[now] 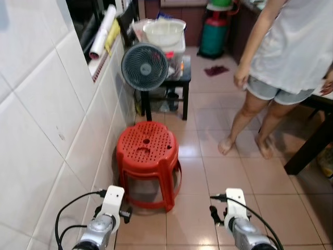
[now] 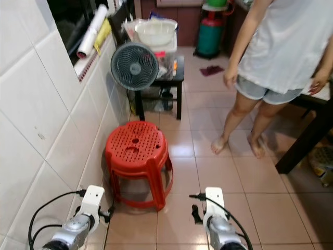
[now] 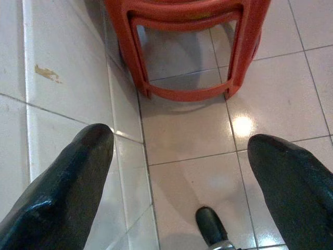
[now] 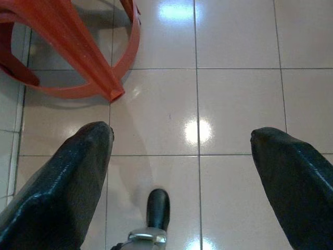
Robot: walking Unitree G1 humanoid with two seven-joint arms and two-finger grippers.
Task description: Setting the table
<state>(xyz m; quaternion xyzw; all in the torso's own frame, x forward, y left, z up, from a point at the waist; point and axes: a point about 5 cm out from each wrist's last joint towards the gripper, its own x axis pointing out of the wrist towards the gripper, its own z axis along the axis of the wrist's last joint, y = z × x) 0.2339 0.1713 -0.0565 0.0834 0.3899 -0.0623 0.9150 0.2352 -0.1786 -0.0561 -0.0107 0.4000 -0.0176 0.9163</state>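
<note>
While both arms hang low with nothing to carry, the left gripper (image 3: 179, 172) and the right gripper (image 4: 182, 166) each have their two black fingers spread wide and empty above the tiled floor (image 4: 234, 104), a posture that suits walking rather than handling. Just ahead of the left gripper, hard against the white tiled wall (image 1: 36, 130), stands one red plastic stool (image 1: 147, 161); its legs sit forward and to the left of the right gripper, probably tucked there to keep the walkway free.

Further ahead of both grippers, one round fan (image 1: 145, 66) stands in front of one small dark side table (image 1: 179, 80), which carries a clear tub with a white bowl (image 1: 164, 32) stacked on top, likely stored there for lack of shelf room. One green gas cylinder (image 1: 213, 36) stands at the far end.

Well ahead and to the right of the right gripper, one barefoot person (image 1: 281, 57) stands beside the dark dining table (image 1: 317, 135), the piece to be set; I judge no tableware has been picked up yet
</note>
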